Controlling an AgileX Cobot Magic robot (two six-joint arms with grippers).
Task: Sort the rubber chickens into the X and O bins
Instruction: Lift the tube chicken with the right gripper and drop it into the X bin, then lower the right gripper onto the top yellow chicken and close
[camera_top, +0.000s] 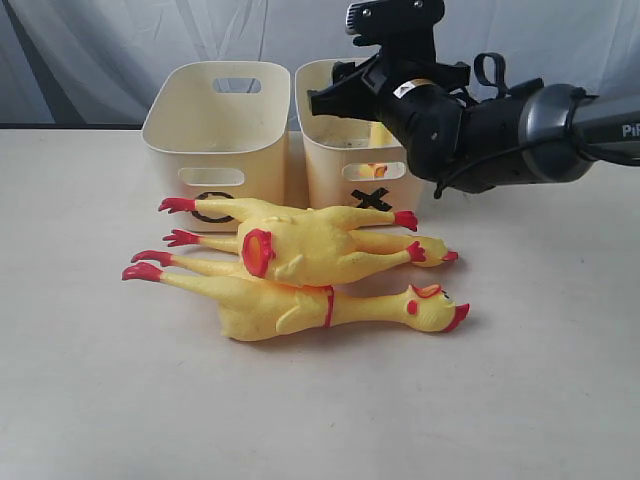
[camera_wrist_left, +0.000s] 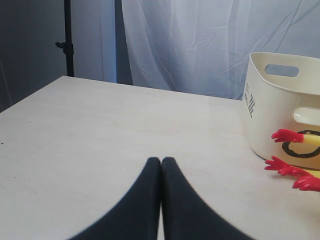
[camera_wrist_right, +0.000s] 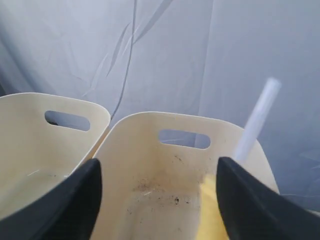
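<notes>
- While it hangs above the X bin (camera_top: 330, 165), my right gripper (camera_wrist_right: 159, 162) has its fingers wide apart and grips nothing.
- My left gripper (camera_wrist_left: 161, 167) is pressed together, empty, well above the bare table (camera_top: 100, 400).
- Bins counted: two, side by side at the far side; O bin (camera_top: 215, 160) left, X bin right.
- Rubber chickens counted: four.
- Near chicken (camera_top: 280, 310) and far chicken (camera_top: 310, 240) lie touching on the table in front of the bins, heads right.
- Third chicken (camera_wrist_right: 212, 215) lies on top of those two; fourth chicken lies inside the X bin, with a white tube (camera_wrist_right: 257, 120) rising from it.
</notes>
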